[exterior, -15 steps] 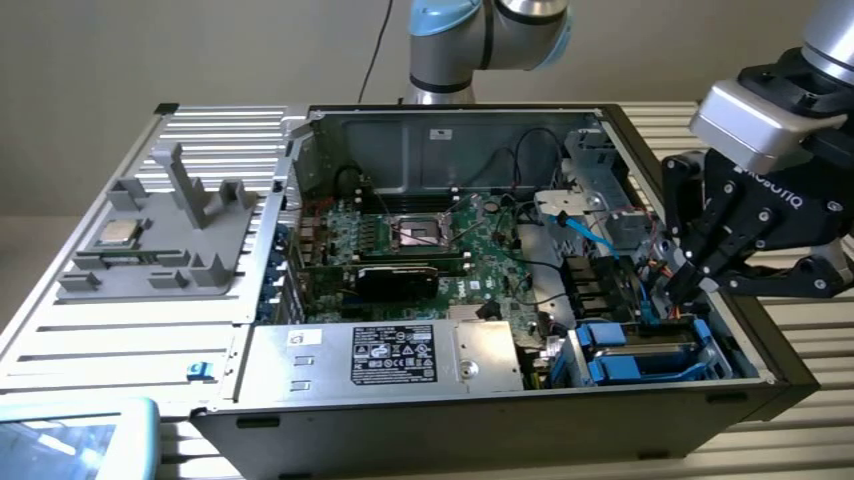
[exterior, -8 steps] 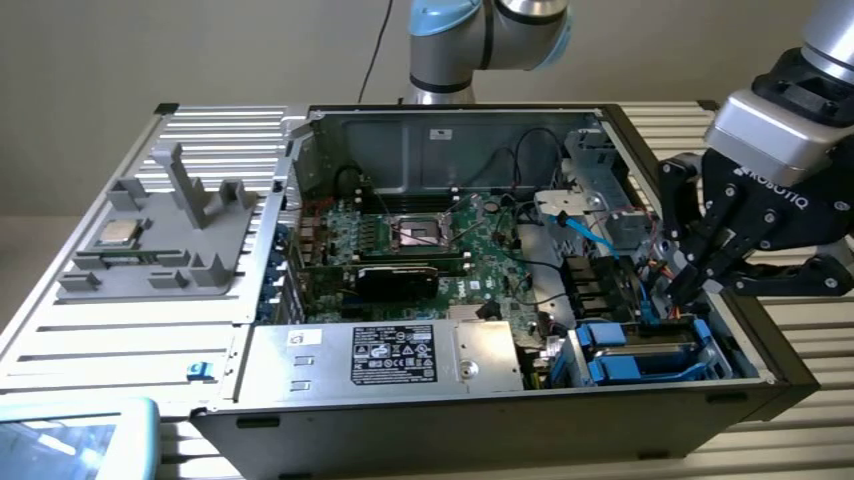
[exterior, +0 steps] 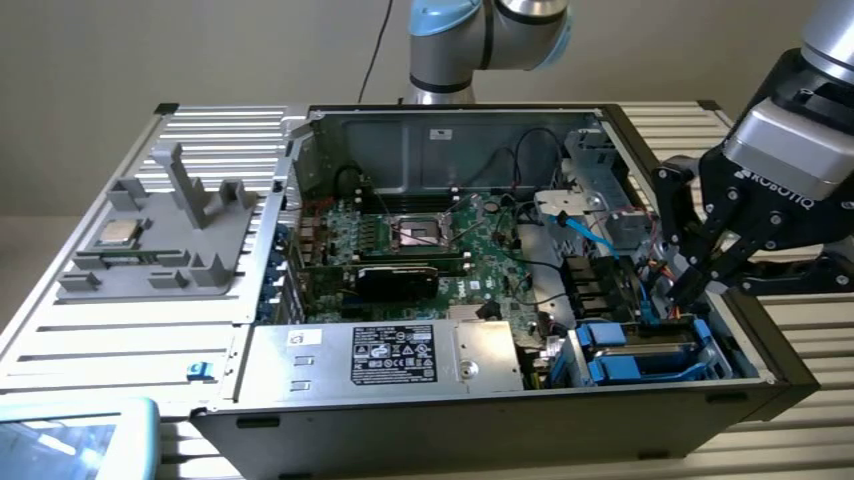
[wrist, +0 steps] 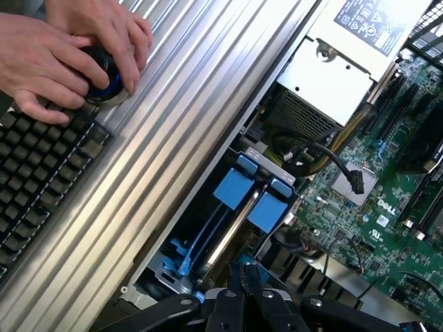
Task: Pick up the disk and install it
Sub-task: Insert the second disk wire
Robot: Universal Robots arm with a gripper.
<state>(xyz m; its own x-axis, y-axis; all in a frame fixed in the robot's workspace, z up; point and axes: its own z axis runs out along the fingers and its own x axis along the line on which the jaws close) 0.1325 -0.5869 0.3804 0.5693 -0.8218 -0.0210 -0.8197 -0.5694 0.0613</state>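
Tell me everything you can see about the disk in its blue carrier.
The disk sits low in the drive bay at the case's front corner, on the exterior view's right. Its bright blue plastic carrier, with two tabs and thin rails, frames a silver-grey metal body. The gripper, jaws shut, is at the carrier's end; contact is unclear.

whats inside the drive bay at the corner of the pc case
The drive bay holds the disk in its bright blue carrier, two blue tabs facing up. The shut gripper sits at its end. The disk's label and anything beneath it are covered.
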